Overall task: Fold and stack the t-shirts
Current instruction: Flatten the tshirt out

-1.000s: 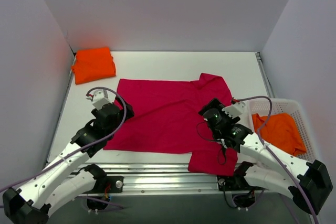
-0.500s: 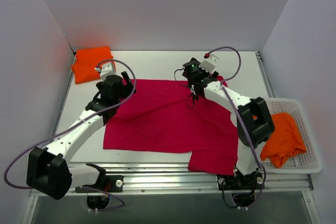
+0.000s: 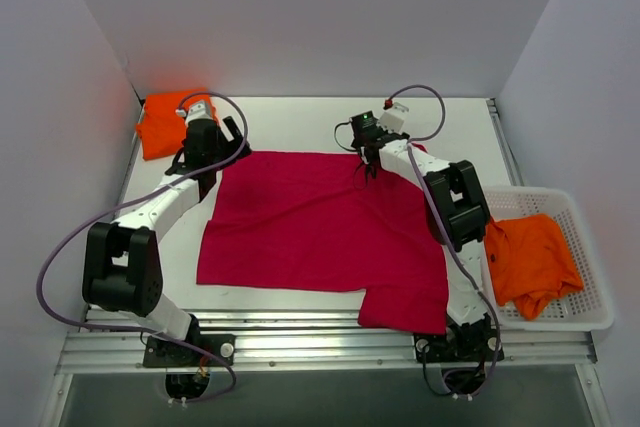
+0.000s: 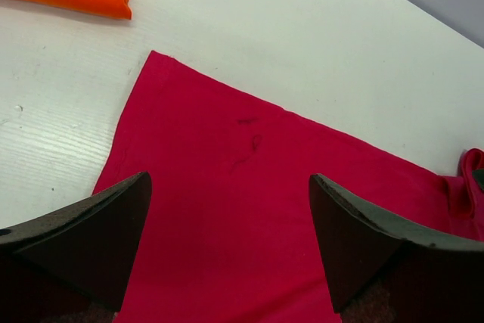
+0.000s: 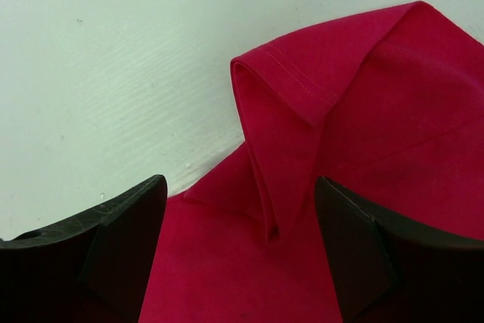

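Left gripper point(image 3: 212, 159): jaws wide apart with nothing between them, hanging over the 10 o'clock corner of the pink shirt point(image 3: 320, 232) (that corner lies flat on the table point(image 3: 300, 119)).
Right gripper point(image 3: 368, 169): jaws also wide, gripping nothing, poised over the rumpled sleeve point(image 5: 302, 96) at the pink shirt's 1 o'clock edge.
Pink shirt: spread across mid-table, mostly smooth; the far sleeve is doubled over on itself, and the near sleeve reaches the table's 5 o'clock edge.
Folded orange shirt point(image 3: 175, 127): at the table's 10 o'clock corner, near the pink shirt but not touching it.
Loose orange shirt point(image 3: 530, 259): crumpled in the basket point(image 3: 592, 315) at 4 o'clock, beside the table.
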You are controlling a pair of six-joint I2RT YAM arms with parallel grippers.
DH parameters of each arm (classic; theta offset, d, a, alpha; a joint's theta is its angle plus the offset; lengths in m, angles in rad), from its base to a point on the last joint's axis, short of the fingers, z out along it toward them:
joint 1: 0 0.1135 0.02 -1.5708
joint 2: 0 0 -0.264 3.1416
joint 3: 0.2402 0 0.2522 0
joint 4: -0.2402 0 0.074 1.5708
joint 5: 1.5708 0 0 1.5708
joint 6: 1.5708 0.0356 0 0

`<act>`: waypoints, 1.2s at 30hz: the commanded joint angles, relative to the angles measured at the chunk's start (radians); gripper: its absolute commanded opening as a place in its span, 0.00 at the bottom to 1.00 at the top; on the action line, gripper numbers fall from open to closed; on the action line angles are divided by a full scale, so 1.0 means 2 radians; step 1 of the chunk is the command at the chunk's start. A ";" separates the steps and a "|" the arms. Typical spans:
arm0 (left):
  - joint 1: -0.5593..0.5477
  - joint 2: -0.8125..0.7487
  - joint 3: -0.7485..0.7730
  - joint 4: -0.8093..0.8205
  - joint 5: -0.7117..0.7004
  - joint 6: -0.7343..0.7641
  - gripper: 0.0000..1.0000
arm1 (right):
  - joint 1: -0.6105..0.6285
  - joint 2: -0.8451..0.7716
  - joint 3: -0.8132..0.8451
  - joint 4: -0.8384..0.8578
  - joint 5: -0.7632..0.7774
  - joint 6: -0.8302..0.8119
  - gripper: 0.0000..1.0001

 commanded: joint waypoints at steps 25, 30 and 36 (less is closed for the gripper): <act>0.015 0.035 0.022 0.053 0.038 0.000 0.94 | -0.019 0.018 -0.038 0.007 -0.008 0.015 0.00; 0.018 0.040 0.021 0.055 0.038 0.001 0.94 | -0.018 0.027 -0.018 0.003 -0.002 0.016 0.00; 0.022 0.049 0.024 0.058 0.039 0.004 0.94 | -0.018 0.067 0.093 -0.022 -0.004 0.006 0.00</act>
